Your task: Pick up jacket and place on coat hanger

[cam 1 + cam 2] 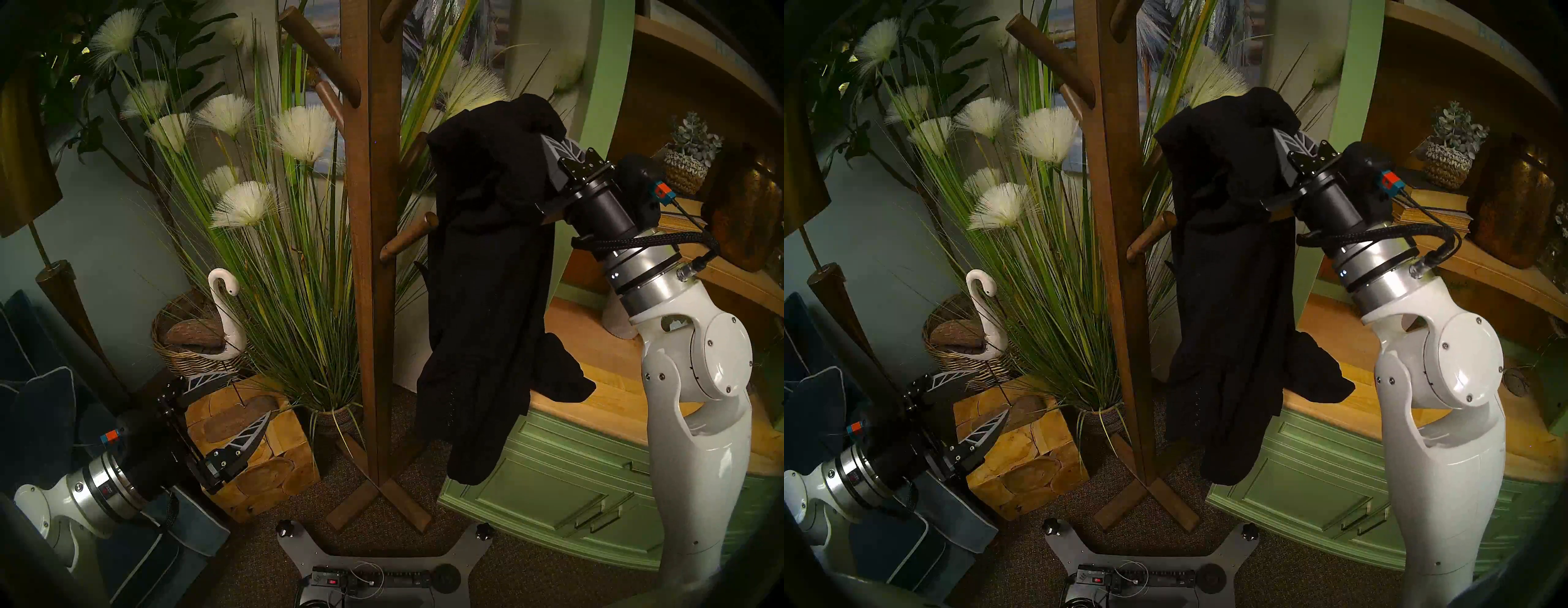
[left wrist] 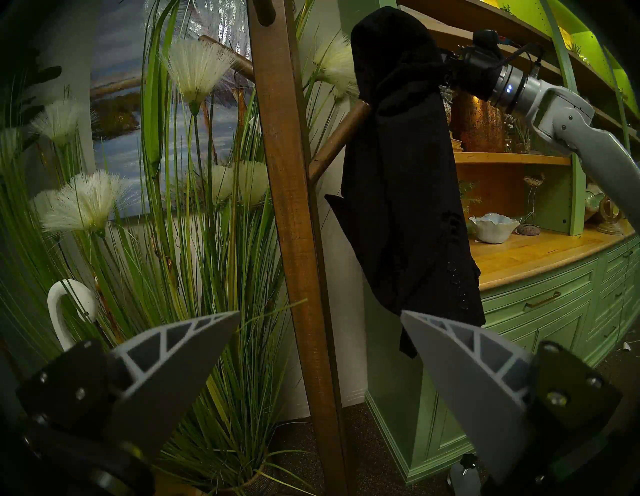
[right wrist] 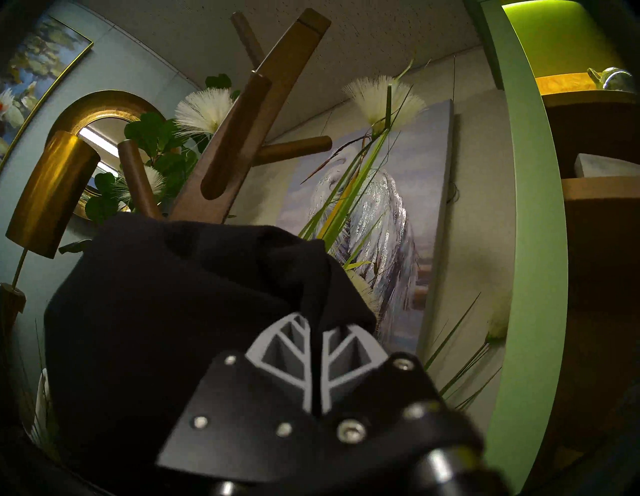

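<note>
The black jacket (image 1: 488,276) hangs limp from my right gripper (image 1: 547,142), which is shut on its bunched top; the grip shows close up in the right wrist view (image 3: 313,318). The jacket hangs just right of the brown wooden coat stand (image 1: 373,254), against a short peg (image 1: 409,237). I cannot tell whether it rests on a peg. One flap hangs in front of the wooden counter (image 1: 615,386). The jacket (image 2: 398,173) and the stand (image 2: 291,207) also show in the left wrist view. My left gripper (image 1: 252,395) is open and empty, low at the left.
Tall grass with white plumes (image 1: 271,204) stands behind the stand. A white swan figure (image 1: 225,314), a wicker basket (image 1: 186,356) and a wood block (image 1: 263,458) are at lower left. The green cabinet (image 1: 551,479) and shelves are on the right, a brass lamp (image 1: 25,170) at the left.
</note>
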Controlling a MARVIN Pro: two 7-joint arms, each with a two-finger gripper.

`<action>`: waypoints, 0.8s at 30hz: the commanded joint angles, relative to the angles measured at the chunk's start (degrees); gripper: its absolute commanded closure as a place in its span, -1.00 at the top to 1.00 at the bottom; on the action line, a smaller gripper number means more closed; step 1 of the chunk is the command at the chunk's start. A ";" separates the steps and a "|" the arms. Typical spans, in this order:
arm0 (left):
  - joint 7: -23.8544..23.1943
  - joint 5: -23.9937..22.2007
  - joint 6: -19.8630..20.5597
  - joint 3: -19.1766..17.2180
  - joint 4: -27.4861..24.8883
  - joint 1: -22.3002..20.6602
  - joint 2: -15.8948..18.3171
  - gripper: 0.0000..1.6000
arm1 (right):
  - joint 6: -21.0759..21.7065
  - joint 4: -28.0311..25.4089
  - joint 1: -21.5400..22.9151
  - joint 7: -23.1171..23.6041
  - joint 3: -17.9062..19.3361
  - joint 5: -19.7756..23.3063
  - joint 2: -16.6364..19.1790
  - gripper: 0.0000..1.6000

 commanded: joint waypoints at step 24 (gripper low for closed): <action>-0.46 -0.41 0.43 -0.38 -1.21 -0.66 -0.50 1.00 | 31.57 -2.41 11.80 7.89 5.09 21.69 3.88 -1.00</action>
